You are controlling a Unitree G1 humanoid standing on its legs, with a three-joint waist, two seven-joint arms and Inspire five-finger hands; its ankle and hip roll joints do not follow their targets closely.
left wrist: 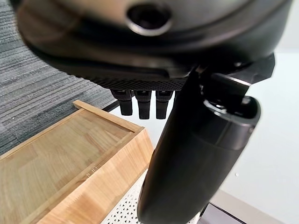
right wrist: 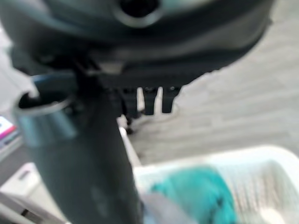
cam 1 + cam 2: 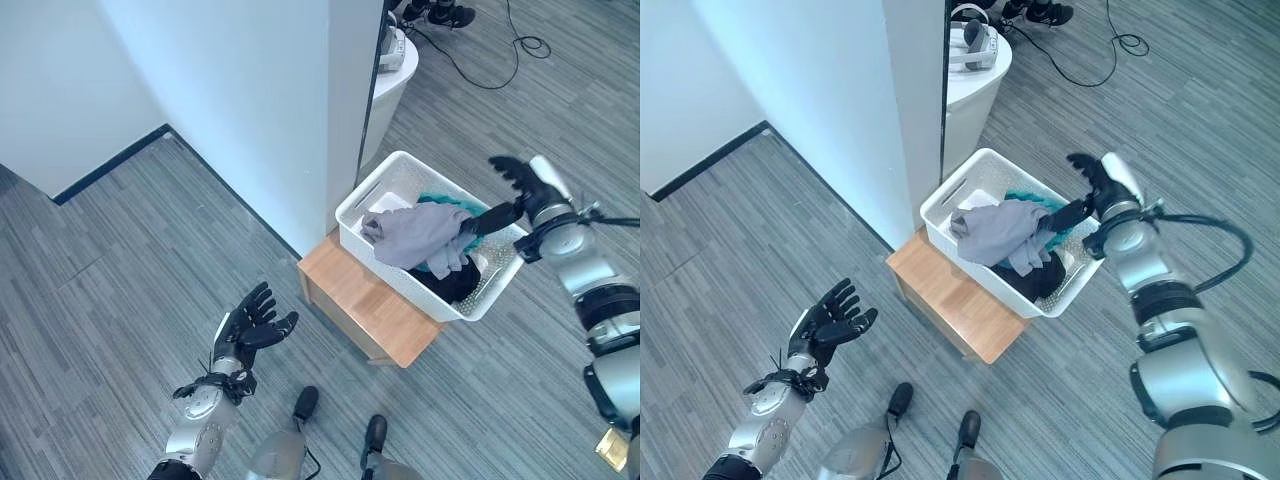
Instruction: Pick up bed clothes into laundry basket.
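While both hands hang open, basket (image 3: 372, 205) holds grey (image 3: 415, 235), teal and black clothes.

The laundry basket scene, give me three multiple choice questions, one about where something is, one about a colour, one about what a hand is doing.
1. Where does the laundry basket stand?
A. on the low wooden stand
B. on the bare floor
C. on a bed

2. What colour is the garment lying on top of the pile in the basket?
A. red
B. grey
C. yellow

3. What is the state of the right hand?
A. curled round the basket's rim
B. pinching a cloth
C. open above the basket, holding nothing

Answers:
1. A, the white basket sits on the wooden stand beside the white wall.
2. B, a grey garment lies over teal cloth and dark cloth.
3. C, its fingers are spread over the basket's far side, and the thumb reaches toward the clothes without gripping. The left hand is open too, well above the floor.
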